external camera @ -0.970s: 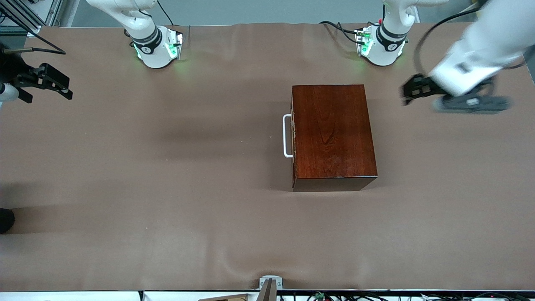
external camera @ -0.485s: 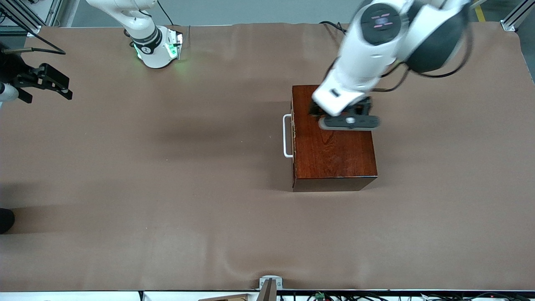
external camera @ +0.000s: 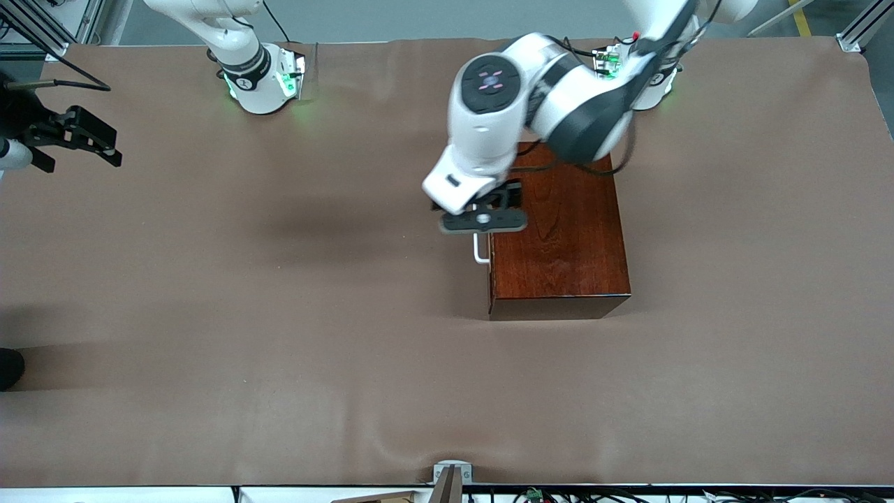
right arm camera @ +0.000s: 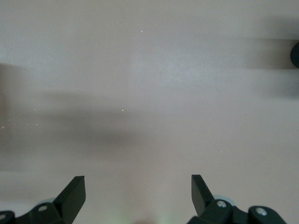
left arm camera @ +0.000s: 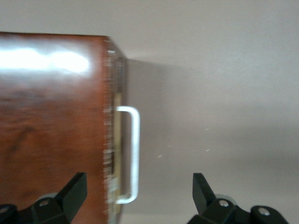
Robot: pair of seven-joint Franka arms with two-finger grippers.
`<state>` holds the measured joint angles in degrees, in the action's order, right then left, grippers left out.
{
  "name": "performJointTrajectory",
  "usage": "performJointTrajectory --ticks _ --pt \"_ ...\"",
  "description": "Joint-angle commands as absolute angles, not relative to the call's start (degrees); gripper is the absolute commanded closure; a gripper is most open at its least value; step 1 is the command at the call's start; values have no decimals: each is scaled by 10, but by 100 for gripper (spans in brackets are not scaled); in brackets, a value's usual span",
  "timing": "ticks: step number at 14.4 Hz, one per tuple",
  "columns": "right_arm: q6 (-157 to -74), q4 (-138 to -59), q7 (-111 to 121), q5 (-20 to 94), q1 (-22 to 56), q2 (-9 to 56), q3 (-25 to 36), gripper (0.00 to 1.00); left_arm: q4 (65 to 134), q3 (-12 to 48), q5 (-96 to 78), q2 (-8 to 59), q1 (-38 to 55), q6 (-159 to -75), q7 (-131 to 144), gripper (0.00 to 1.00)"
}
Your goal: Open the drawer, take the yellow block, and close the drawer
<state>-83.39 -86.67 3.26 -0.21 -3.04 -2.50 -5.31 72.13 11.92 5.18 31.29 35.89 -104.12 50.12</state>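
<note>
The dark reddish-brown wooden box (external camera: 562, 241) stands toward the left arm's end of the table, and its drawer is shut. The white bar handle (external camera: 479, 253) faces the right arm's end and is partly hidden under the left hand. My left gripper (external camera: 483, 218) hovers over the handle, open and empty. In the left wrist view, the handle (left arm camera: 134, 154) and the box's front edge (left arm camera: 111, 140) lie between the spread fingers of the left gripper (left arm camera: 139, 184). My right gripper (external camera: 80, 157) waits, open, at the right arm's end of the table, and it is over bare cloth in its wrist view (right arm camera: 138, 184). The yellow block is hidden.
Brown cloth (external camera: 279, 314) covers the table. A dark object (external camera: 8, 368) pokes in at the right arm's end, nearer the front camera. A small metal bracket (external camera: 452, 475) sits at the table's front edge. The two arm bases (external camera: 262, 80) stand along the back.
My left arm has swung in from the table's end across the top of the box, and its gripper is now over the handle. The right arm and the box have not moved.
</note>
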Motion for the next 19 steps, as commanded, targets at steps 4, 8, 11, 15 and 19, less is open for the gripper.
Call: performJointTrajectory --ticks 4,8,11,15,19 --pt "-832 -856 36 0 -33 -19 -56 0 667 -50 63 406 534 -1056 523 0" --pt "-832 -856 36 0 -32 -19 -55 0 669 -84 64 424 571 -1032 532 0" --pt "-832 -856 35 0 -32 -19 -55 0 671 -84 85 437 581 -1004 531 0" --pt "-832 -856 35 0 -32 -19 -55 0 676 -83 98 446 581 -987 531 0" --pt "-831 -856 35 0 -32 -19 -55 0 684 -83 98 447 581 -984 533 0"
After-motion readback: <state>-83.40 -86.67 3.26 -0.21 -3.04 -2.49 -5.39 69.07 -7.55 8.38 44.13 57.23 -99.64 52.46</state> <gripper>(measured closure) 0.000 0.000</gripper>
